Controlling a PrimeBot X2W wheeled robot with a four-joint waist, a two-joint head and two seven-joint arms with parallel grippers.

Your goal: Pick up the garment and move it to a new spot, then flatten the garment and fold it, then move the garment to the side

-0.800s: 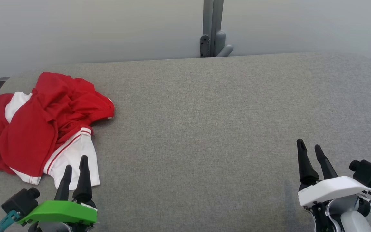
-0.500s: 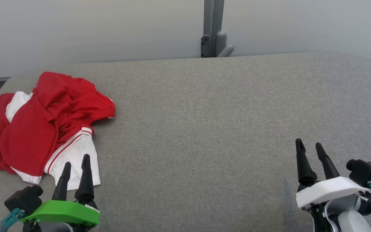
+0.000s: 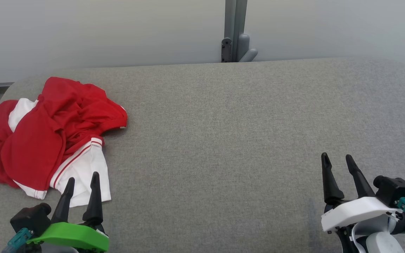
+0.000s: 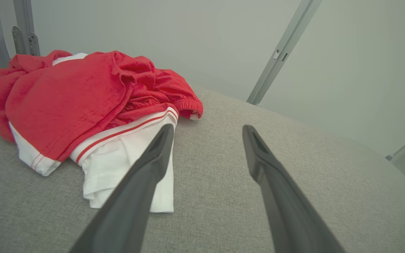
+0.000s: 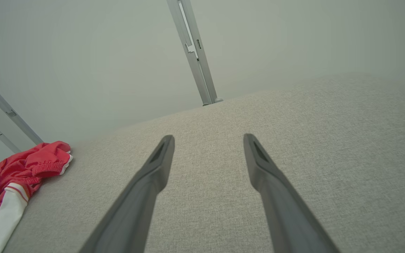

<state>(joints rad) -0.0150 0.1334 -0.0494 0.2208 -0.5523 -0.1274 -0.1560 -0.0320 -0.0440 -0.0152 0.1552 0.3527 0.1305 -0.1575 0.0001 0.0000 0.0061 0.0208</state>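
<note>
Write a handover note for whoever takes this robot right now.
Left gripper: jaws open, empty, tips at the white edge of the garment, contact unclear.
Right gripper: jaws open, empty, above the bare grey surface.
Garment: crumpled heap on the surface's left side.
Done: nothing yet.
Left to do: pick up, move, flatten, fold, set aside.

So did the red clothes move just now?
No. The red garment sits just as far from the grey post as before; the whole head view slid a little, so the camera moved, not the garment.
</note>
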